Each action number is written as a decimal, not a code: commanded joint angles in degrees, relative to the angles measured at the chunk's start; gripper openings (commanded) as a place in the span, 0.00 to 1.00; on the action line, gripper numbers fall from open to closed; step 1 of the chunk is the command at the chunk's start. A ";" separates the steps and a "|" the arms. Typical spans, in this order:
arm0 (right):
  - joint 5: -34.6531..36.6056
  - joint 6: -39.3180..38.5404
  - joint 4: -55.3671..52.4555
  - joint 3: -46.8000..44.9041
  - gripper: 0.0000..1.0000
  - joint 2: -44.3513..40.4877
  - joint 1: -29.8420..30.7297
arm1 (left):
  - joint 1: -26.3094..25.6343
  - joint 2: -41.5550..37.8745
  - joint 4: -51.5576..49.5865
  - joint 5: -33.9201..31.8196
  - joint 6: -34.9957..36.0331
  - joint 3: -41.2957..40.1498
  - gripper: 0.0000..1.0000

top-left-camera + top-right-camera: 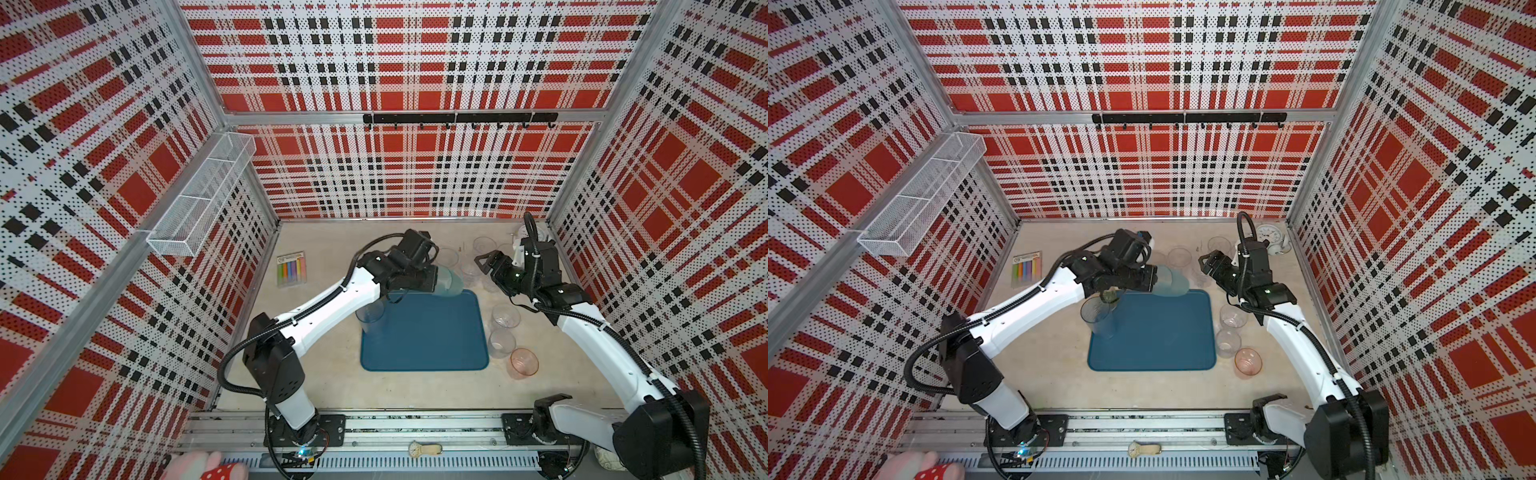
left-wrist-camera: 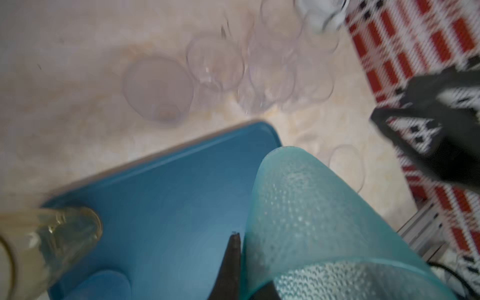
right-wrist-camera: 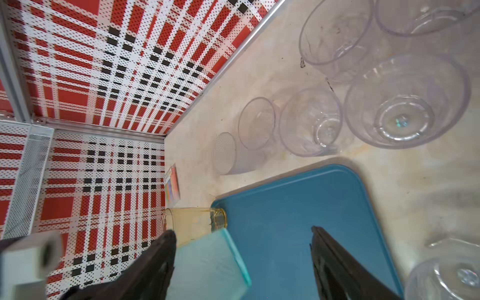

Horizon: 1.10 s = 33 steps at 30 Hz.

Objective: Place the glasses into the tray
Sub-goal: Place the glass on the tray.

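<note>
1. My left gripper (image 1: 437,281) is clenched on the rim of a frosted, dimpled mint-green glass (image 2: 306,207).
2. The glass hangs over the far edge of the teal tray (image 1: 424,336), tipped nearly sideways.
3. Its base points toward my right gripper (image 1: 483,264), which is spread wide and empty.

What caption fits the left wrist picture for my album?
Left claw holds a mint-green glass over the edge of the blue tray, where an amber glass stands.
</note>
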 commanded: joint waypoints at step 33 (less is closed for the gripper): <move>-9.59 -9.71 -8.03 -9.11 0.64 -4.24 12.48 | -6.14 13.64 -11.96 -0.62 9.77 7.30 0.04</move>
